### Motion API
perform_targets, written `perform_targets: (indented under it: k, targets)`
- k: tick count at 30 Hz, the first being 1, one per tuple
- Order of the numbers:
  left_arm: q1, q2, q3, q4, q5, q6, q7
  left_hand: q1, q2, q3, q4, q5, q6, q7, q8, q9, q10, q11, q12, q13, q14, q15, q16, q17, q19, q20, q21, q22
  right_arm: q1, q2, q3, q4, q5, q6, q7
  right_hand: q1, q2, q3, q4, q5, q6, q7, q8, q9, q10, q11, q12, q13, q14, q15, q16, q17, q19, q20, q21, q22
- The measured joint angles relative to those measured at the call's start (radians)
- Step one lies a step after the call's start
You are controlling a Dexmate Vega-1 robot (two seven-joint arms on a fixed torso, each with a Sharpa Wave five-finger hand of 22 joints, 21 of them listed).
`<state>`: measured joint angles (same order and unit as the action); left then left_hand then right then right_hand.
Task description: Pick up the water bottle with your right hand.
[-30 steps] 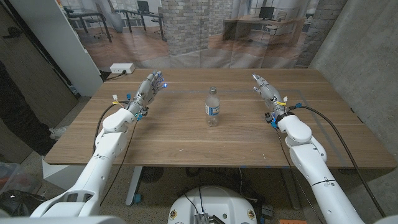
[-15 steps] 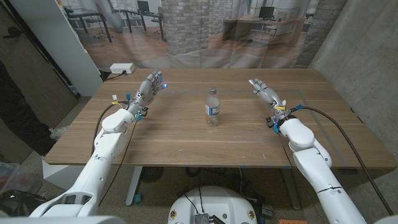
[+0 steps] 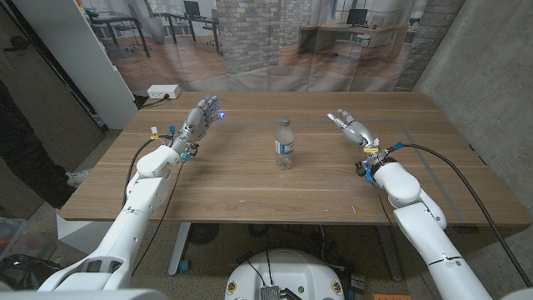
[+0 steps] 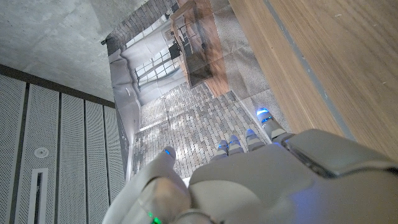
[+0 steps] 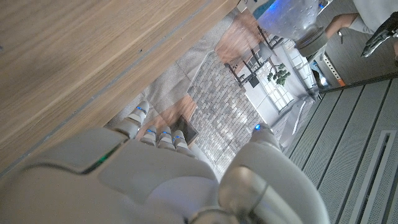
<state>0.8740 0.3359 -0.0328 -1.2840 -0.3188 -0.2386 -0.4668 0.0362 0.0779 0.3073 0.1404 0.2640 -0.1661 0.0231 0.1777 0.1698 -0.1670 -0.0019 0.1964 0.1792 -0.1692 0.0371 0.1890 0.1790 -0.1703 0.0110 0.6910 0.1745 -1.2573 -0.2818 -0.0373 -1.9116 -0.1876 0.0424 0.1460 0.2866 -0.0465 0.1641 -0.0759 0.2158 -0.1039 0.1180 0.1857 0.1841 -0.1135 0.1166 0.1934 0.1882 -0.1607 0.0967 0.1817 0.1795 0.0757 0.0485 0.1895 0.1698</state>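
The water bottle (image 3: 285, 143) stands upright mid-table (image 3: 250, 183), well left of the right hand (image 3: 348, 125), whose fingers are spread, empty. Likely light, smooth plastic (may dent); grip the labelled middle.

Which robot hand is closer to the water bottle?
The right hand is a bit closer. It sits off to the bottle's right with open table between them. The left hand is farther off on the other side of the water bottle. Neither touches it.
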Motion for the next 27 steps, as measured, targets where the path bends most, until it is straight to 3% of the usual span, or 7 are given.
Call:
perform_targets:
  k: [27]
  targets:
    - [-0.030,-0.002,0.005,0.042,0.012,-0.007,-0.019,0.000,0.000,-0.004,0.002,0.000,0.000,0.000,0.000,0.000,0.000,0.000,0.000,0.000,0.000,0.000,0.000,0.000,0.000,0.000,-0.014,0.000,-0.046,-0.005,-0.036,-0.075,-0.175,0.004,-0.035,0.027,-0.027,-0.012,-0.018,0.019,-0.011,0.000,0.000,0.000,-0.009,-0.002,0.000,0.000,0.000,0.000,0.000,0.000,0.000,0.000,0.000,0.000]
